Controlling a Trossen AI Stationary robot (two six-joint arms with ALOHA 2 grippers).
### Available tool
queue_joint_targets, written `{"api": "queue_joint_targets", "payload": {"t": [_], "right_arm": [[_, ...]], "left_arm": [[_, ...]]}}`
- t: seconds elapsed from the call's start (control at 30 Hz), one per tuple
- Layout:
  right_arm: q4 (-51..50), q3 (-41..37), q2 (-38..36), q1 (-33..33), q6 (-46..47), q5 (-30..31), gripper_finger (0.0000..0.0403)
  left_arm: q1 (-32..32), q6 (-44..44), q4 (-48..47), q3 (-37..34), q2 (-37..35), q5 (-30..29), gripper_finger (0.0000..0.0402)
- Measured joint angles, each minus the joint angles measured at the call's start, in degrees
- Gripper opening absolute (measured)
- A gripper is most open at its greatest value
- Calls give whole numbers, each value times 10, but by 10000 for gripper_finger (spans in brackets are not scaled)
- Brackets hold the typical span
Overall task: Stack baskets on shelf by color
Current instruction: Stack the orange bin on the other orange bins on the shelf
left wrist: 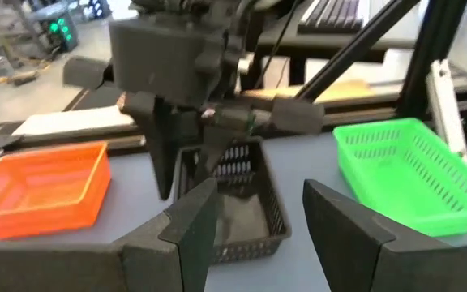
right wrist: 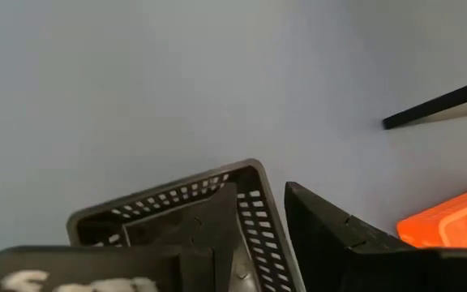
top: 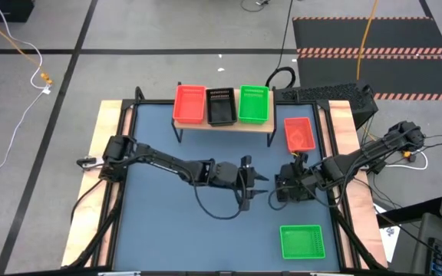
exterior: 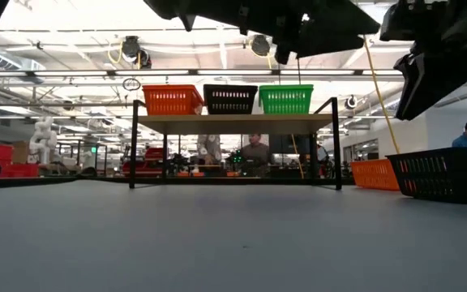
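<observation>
Black plastic mesh fills the right edge of the low view, where the loose black basket (exterior: 448, 174) sits on the blue table (exterior: 177, 235). Just above it the right gripper (right wrist: 262, 195) hovers, its fingers narrowly parted astride one wall and holding nothing. The left gripper (left wrist: 258, 203) hangs beside it at centre frame, partly open and empty.

Behind the black basket a loose red basket (exterior: 371, 173) rests on the table. A loose green basket (top: 302, 241) lies at the lower right of the overhead frame. Farther back the shelf (exterior: 233, 123) carries red (exterior: 172, 100), black (exterior: 230, 99) and green (exterior: 285, 99) stacks, left to right. A seated person (exterior: 256, 152) shows beneath it.

The pick probably goes best with the wall seated deep between the fingers before closing. A level lift should then nest the basket squarely on the black stack.

No brand or label is legible. White marks on the right wrist are too blurred to read.
</observation>
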Motion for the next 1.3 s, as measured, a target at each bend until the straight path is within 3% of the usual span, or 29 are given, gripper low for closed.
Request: {"api": "queue_joint_targets", "payload": {"t": [0.3,0.63,0.93,1.17,1.3], "right_arm": [[-6,-11,0,0,-37,3,100],[-7,-60,0,0,-40,2,100],[-16,-54,-1,0,-55,2,100],[-34,-51,-29,0,-50,2,100],[-38,-51,-52,0,-47,3,100]], "left_arm": [[17,-11,33,69,85,24,186],[27,14,-36,207,184,84,186],[45,157,-157,311,241,104,186],[45,334,-323,318,235,109,186],[45,420,-365,318,233,109,186]]}}
